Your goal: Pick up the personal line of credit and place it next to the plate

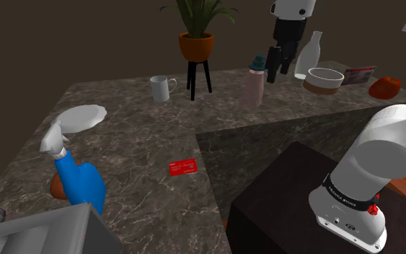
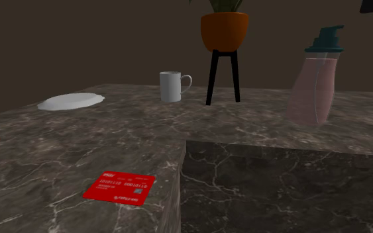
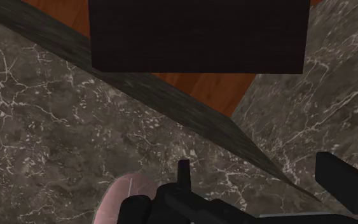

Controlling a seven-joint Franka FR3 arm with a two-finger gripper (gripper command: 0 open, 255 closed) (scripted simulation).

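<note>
Red card (image 1: 183, 167) lies flat on the tabletop (image 1: 136, 137): probably thin, stiff, light, slippery; pinch its long edges; jaws stand open

The red card (image 2: 119, 187) bears print too small to read.

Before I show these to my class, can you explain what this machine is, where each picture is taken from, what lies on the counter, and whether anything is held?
It is a white robot arm with a black two-finger gripper. One camera looks down from beside its stand, another sits low by the counter, and a third rides on the hand. On the counter are a red card, a white plate, a mug and a pink bottle. The gripper is open and empty, up near the bottle.
</note>
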